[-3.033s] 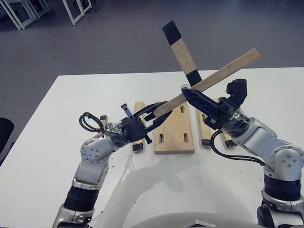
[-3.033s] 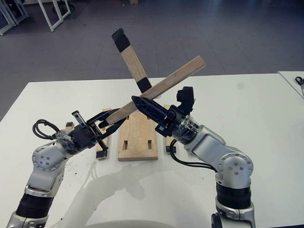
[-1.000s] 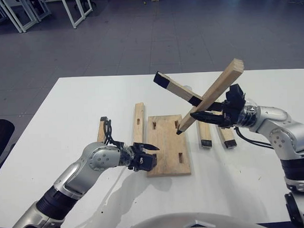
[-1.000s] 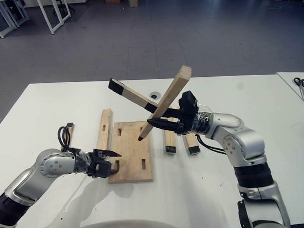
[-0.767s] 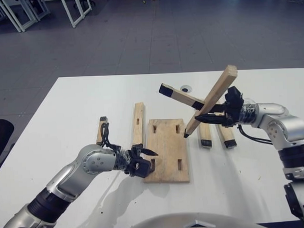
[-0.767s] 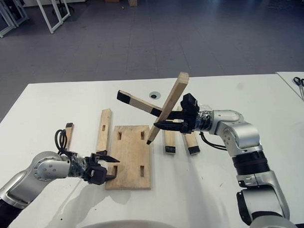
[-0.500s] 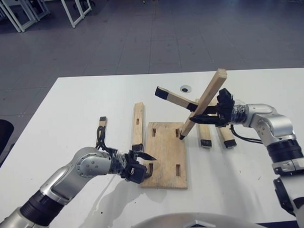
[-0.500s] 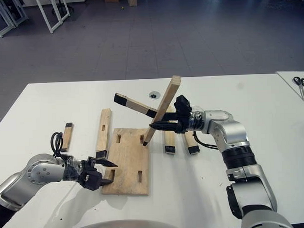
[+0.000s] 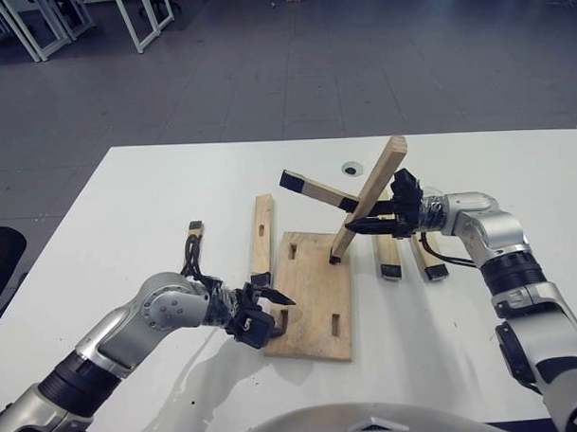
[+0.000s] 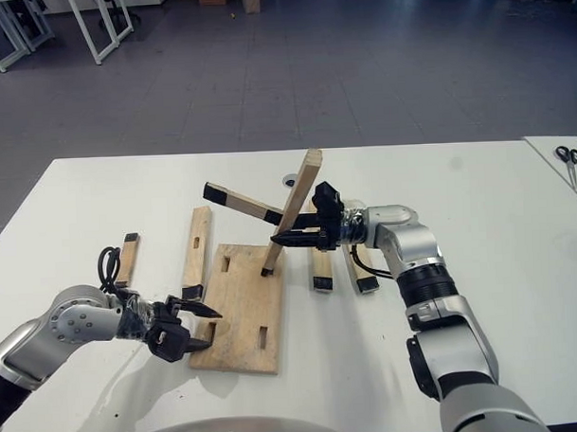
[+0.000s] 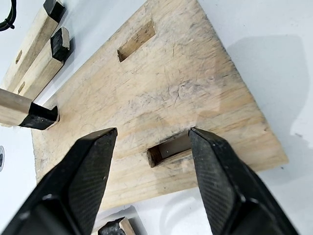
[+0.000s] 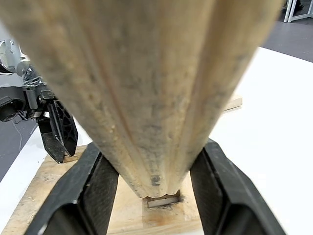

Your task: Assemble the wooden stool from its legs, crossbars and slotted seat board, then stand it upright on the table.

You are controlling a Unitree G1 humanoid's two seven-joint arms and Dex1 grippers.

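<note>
Jaws first: the right gripper (image 10: 294, 238) is clamped around the leg (image 9: 386, 170), gripping it low down. The left gripper (image 11: 152, 134) is about half open, with a finger on either side of the seat board's (image 9: 315, 300) near-left slot. Can't tell if it's actually touching the wood.

The leg stands tilted, top leaning off to the right, with a black-tipped crossbar (image 9: 316, 189) crossing it and sticking out to the left. Its black bottom end sits right at the board's far-right slot. How deep it's gone in, I can't tell.

Three seconds back both grippers had that cross up in the air. A second ago the left one was already down at the board, while the leg's tip hung above its right side. Now the tip is at the slot and the leg is more upright.

The board lies flat on the white table (image 9: 127, 203). A loose leg (image 9: 262, 238) lies just left of it and a short piece (image 9: 193, 246) farther left. Two more pieces (image 9: 388, 255) (image 9: 430, 258) lie to the right.
</note>
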